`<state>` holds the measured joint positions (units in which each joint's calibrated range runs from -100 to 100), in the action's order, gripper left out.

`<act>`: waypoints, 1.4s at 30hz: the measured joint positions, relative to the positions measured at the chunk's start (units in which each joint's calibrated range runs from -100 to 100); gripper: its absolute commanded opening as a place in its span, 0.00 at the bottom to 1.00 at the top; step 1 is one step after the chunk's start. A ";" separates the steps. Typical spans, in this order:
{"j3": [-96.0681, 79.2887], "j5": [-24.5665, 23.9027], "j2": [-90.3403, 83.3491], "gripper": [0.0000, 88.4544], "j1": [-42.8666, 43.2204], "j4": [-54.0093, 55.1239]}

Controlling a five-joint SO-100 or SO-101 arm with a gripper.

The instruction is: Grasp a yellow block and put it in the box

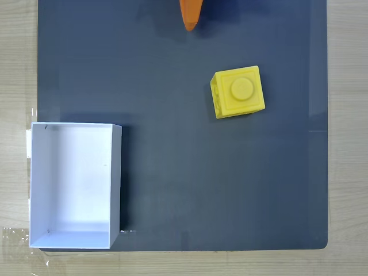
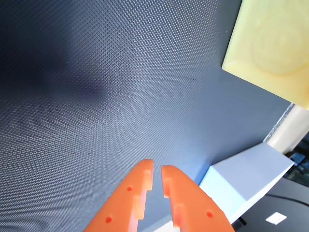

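Note:
The yellow block (image 1: 238,91) sits stud-up on the dark mat, right of centre in the fixed view. It fills the upper right corner of the wrist view as a pale yellow face (image 2: 273,46). The box (image 1: 35,184), white and open-topped, stands at the mat's lower left with nothing inside; one of its corners (image 2: 246,181) appears at the lower right of the wrist view. My orange gripper (image 1: 190,22) pokes in from the top edge, up and left of the block and apart from it. Its fingertips (image 2: 157,168) are nearly together with nothing between them.
A dark grey textured mat (image 1: 184,172) covers most of the light wooden table (image 1: 348,144). Bare mat lies between the block and the box. Clear tape (image 1: 17,241) sits by the box's lower left corner.

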<state>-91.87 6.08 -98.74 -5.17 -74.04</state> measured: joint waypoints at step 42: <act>21.68 -0.16 30.76 0.04 0.99 14.28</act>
<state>-70.19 5.92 -67.97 -4.18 -59.76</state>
